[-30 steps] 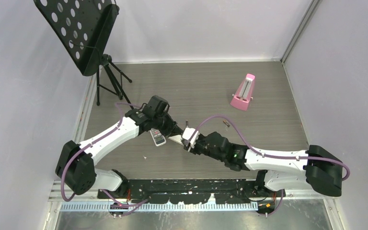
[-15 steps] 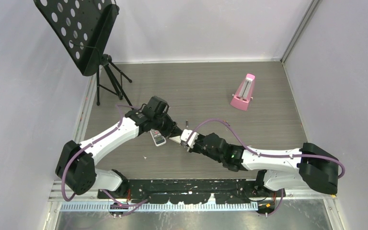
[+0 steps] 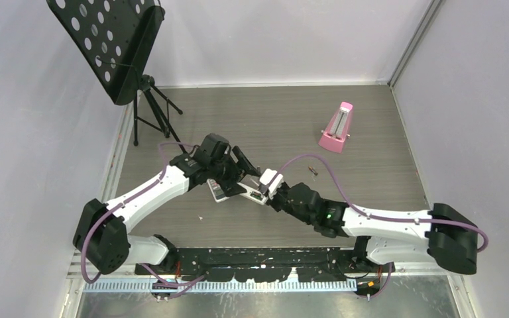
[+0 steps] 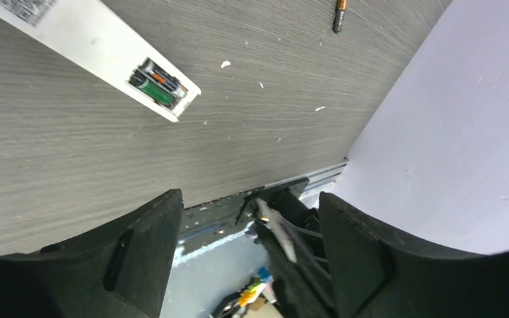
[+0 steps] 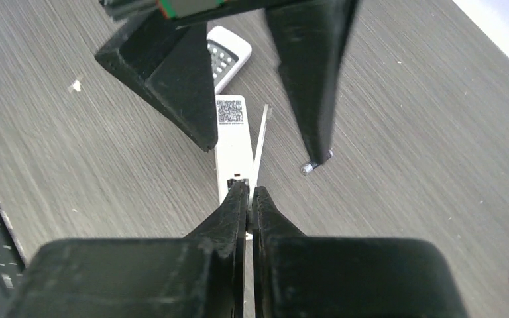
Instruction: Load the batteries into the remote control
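Where the bench (image 3: 272, 126) meets the left wall, a black music stand (image 3: 109, 46) leans over the corner. Next comes the left gripper (image 4: 248, 204), raised above the middle of the bench, its fingers (image 4: 142, 252) released and spread wide with nothing between them. Close by it the remote control (image 5: 226, 58) lies flat on the bench, buttons up. Just beside that lies a slim white remote (image 5: 230, 132), face down, with a square code label on its back. Its end compartment (image 4: 159, 83) is open, with a green cell (image 4: 154, 88) inside. The right gripper (image 5: 250, 193) hovers over that remote's near end, fingers clenched tip to tip. A thin pale strip (image 5: 262, 142) runs on edge from their tips, and whether they pinch it I cannot tell. A loose battery (image 5: 317, 163) shows at the tip of one left finger, beside the slim remote. Farther right a second battery (image 3: 313, 171) lies alone, and a pink metronome (image 3: 336, 127) stands well beyond it.
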Robot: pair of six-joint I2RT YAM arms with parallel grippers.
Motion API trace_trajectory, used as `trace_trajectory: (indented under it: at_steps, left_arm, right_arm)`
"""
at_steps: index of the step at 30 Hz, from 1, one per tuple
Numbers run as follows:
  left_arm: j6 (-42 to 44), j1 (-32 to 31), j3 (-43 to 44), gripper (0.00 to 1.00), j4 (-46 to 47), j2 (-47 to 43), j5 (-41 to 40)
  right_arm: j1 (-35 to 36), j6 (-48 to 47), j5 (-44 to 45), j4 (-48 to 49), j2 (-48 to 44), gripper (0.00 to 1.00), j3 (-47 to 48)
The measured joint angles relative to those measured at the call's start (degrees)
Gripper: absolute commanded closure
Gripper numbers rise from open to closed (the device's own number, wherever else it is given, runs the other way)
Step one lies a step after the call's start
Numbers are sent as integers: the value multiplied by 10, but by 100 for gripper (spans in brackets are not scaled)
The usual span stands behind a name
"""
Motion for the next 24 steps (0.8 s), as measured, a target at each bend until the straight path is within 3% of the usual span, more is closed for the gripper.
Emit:
trace_trajectory:
  at_steps: [7,11,17,24]
  left_arm:
    - [99,44,-44,15,32,-22,-18]
    - [152,68,-62,14,34,-52,-39]
    - [200,99,-72,15,38,-66,-52]
    - [232,108,-80,19,45,-25,-44]
  right_arm:
    - [-60,211,-33,-145,-104,100,26]
    - [-150,336,-123,-232,-98,100,69]
    - [-179,430,-262,-325,30,100,140]
    - [-190,508,-394,-349,193,100,171]
